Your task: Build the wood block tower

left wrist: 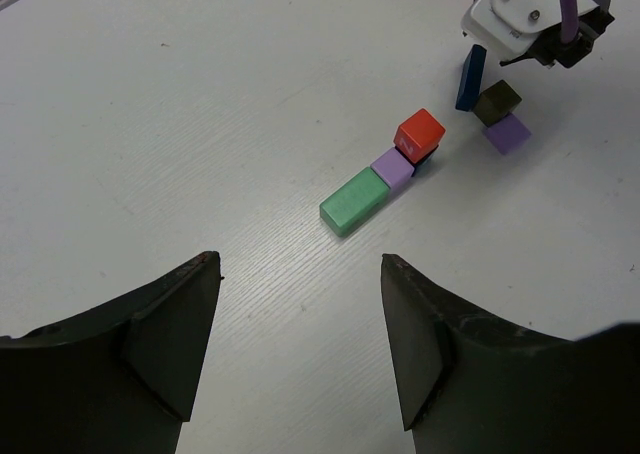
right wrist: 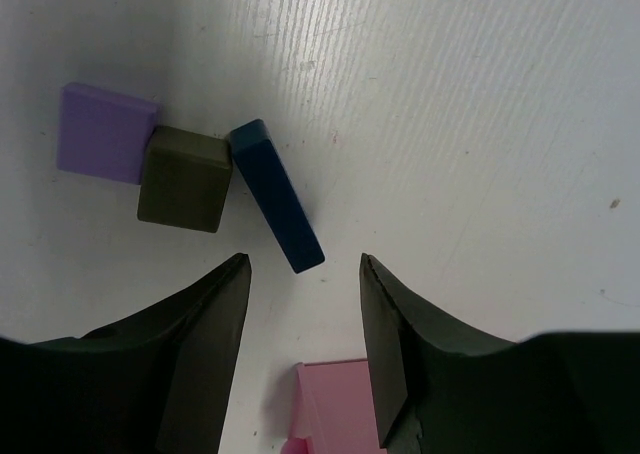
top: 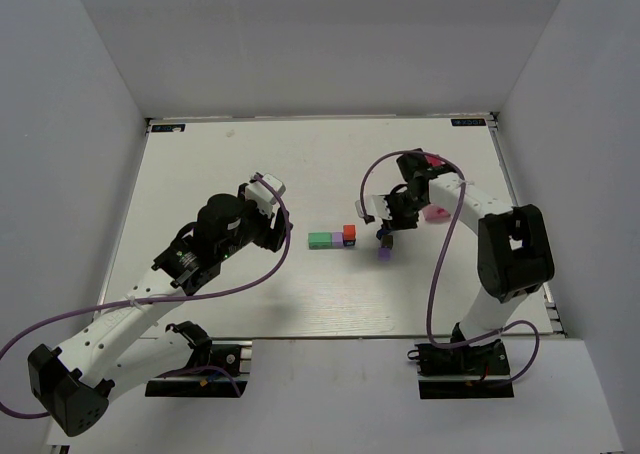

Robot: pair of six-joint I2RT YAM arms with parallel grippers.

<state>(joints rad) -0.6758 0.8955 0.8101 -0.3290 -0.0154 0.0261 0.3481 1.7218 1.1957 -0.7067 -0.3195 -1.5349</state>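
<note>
Just blocks (top: 333, 239), white table (top: 220, 154), grey walls (top: 320, 44)

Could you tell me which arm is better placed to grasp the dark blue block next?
Right. The right gripper, open, hangs directly over the dark blue block beside the brown block. The left gripper, also open, sits well short of the green block.

White wood-grain tabletop (top: 250, 164) under left hand (top: 282, 237) and right hand (top: 385, 232), plain grey walls (top: 320, 44) beyond, even diffuse light
</note>
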